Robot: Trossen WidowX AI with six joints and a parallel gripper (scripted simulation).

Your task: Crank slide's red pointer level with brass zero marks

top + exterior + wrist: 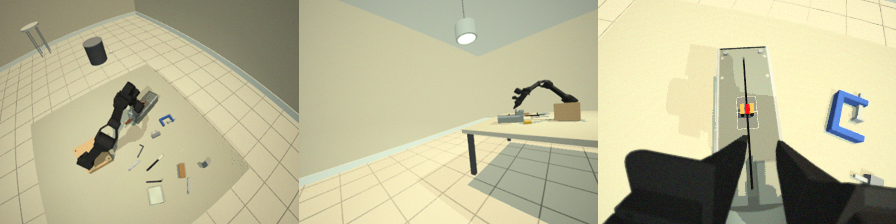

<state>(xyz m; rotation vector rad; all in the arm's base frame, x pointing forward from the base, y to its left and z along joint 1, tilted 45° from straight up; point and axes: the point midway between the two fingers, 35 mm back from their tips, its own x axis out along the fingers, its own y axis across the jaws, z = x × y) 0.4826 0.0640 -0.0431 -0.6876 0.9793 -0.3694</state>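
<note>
The grey slide machine has a long dark slot down its top. The red pointer sits between two brass marks, the left brass mark and the right brass mark, and looks about level with them in the wrist view. The orange crank handle is low beside the machine's near end, outside the wrist view. My gripper is partly open with nothing between its fingertips. It hangs above the machine, apart from the handle.
A blue clamp and a small grey block lie beside the machine. A hex key, a black marker, an orange-brown block and a pale tile lie farther off. The arm stands on a wooden base.
</note>
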